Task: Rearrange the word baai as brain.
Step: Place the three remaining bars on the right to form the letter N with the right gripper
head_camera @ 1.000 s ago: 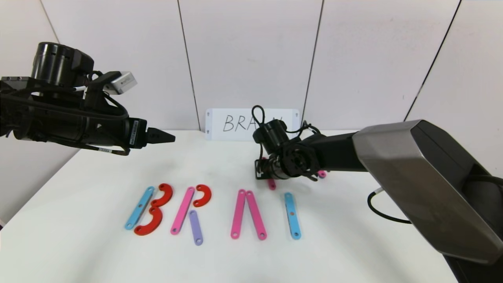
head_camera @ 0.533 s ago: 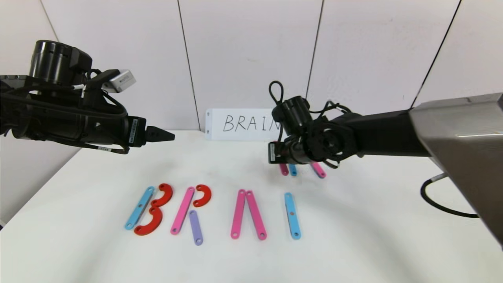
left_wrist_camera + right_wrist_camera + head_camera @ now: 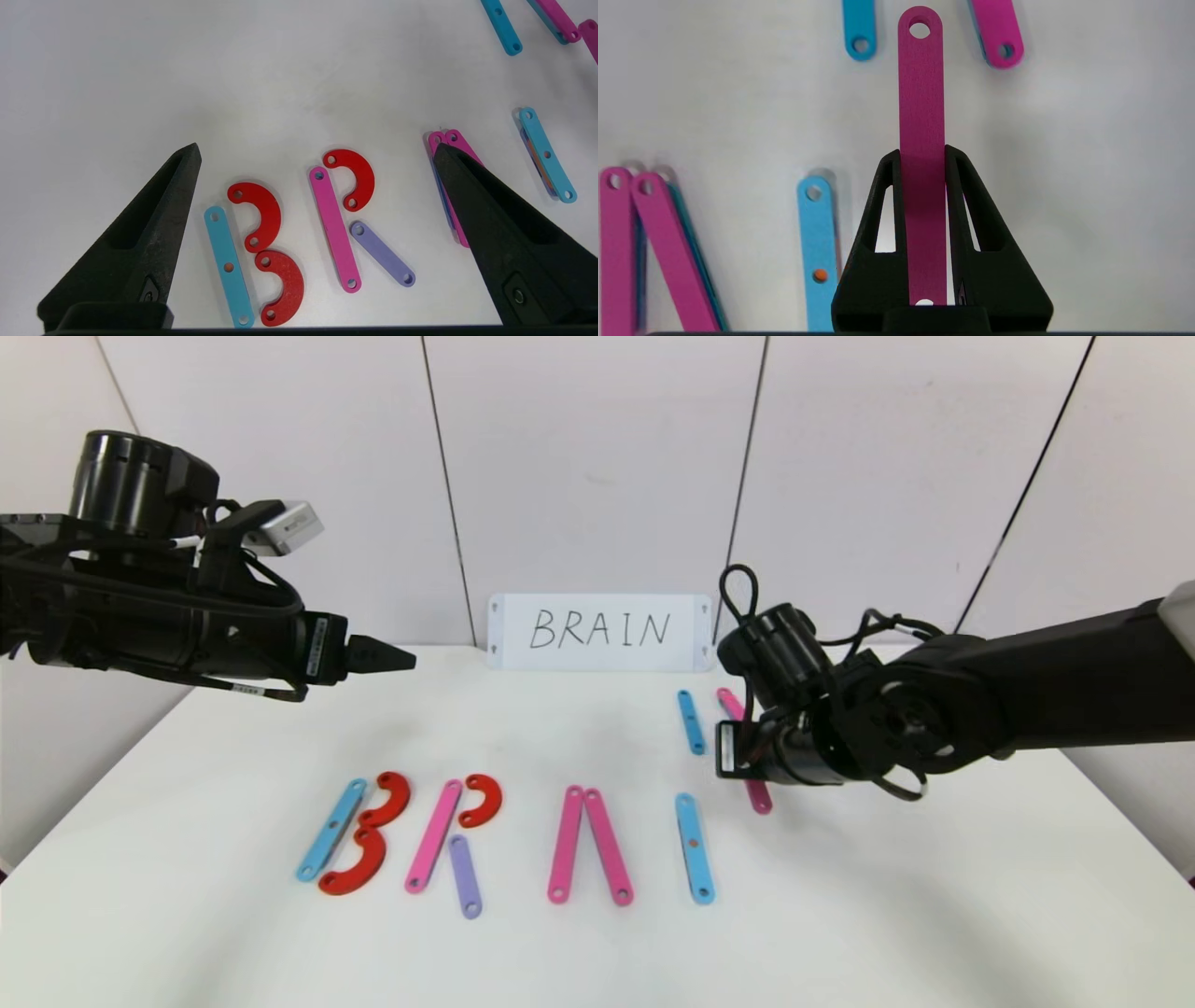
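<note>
While B, R, A, I (image 3: 695,847) are lying done, the right gripper (image 3: 922,156), clamped on a pink strip (image 3: 921,93), is starting N; the left gripper (image 3: 317,154) is hanging parted, idle.

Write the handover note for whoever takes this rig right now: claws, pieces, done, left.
Right claw: shut on a pink strip, held above the table, to the right of the blue I strip.
Left claw: open, holding nothing, parked high over the table's left side.
On the table: B, R, a pink A with no crossbar, and the I, in a row. Spare blue strip and spare pink strip lie behind, near the BRAIN card.
Done: B, R, I; the first strip for N is picked up.
Left: build N to the right of the I; likely add the A's crossbar.
</note>
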Controlling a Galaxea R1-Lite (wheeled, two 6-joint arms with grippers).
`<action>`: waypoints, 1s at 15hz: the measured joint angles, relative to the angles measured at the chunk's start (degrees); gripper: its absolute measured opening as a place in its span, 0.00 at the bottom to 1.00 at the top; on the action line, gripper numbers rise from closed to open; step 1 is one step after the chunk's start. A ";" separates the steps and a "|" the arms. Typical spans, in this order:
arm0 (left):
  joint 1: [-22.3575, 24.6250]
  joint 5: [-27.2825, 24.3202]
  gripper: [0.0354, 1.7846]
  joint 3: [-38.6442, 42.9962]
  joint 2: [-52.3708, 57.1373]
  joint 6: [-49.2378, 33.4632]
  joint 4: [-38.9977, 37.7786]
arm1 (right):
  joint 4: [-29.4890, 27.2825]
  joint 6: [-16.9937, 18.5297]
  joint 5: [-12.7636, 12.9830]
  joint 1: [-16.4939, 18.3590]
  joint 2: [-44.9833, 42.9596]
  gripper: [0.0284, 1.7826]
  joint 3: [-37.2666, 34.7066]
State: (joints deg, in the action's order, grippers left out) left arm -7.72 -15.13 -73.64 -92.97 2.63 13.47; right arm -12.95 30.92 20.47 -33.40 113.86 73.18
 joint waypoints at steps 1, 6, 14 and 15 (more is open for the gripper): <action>0.00 0.04 0.98 0.00 -0.02 0.00 -0.07 | 0.09 0.72 0.95 -0.27 -0.41 0.14 -1.83; 0.00 0.11 0.98 -0.02 -0.06 0.01 -0.09 | 0.38 4.22 2.13 -2.34 -0.24 0.14 -7.78; -0.05 0.11 0.97 0.13 -0.34 0.09 0.00 | 1.88 4.14 2.27 -2.84 1.46 0.14 -9.48; -0.07 0.13 0.98 0.20 -0.44 0.09 0.06 | 2.54 4.04 2.27 -2.79 1.51 0.14 -9.62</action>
State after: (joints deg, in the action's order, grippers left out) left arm -7.79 -14.99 -73.45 -93.40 2.72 13.53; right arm -10.41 34.95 22.74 -36.19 115.37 63.56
